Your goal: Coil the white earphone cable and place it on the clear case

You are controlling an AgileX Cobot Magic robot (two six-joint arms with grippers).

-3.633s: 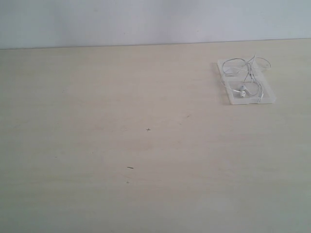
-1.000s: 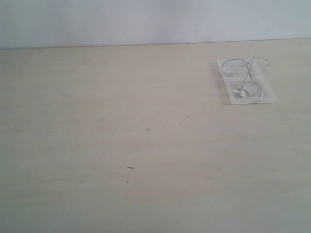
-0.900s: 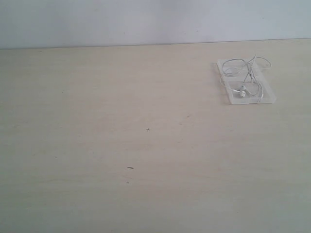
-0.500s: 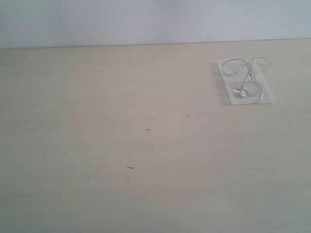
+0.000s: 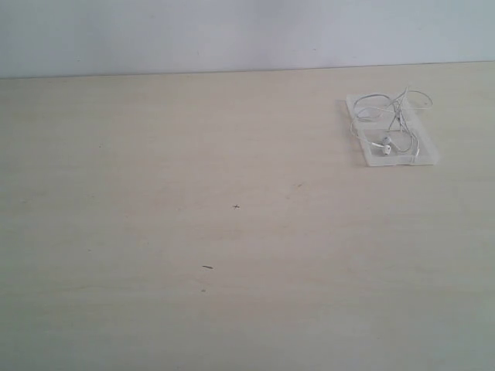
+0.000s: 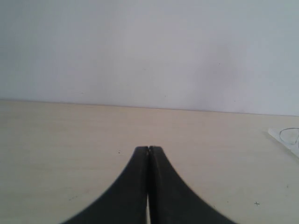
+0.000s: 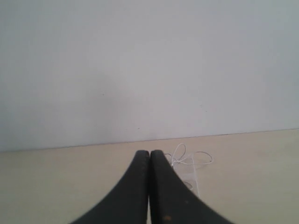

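we read the table [image 5: 193, 232] as pale wood-grain, matt, smooth | clear case [image 5: 377, 161] as translucent whitish plastic | white earphone cable [image 5: 396, 124] as thin smooth white plastic | left gripper [image 6: 148, 150] and right gripper [image 7: 149, 153] as black, matt, smooth | wall [image 5: 232, 35] as plain, matt

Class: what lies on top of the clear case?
The cable, loosely looped, lies on the case with its earbuds; one loop overhangs an edge. Anything under the case is hidden.

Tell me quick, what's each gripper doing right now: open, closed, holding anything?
Left gripper: closed, holding nothing.
Right gripper: closed, holding nothing.
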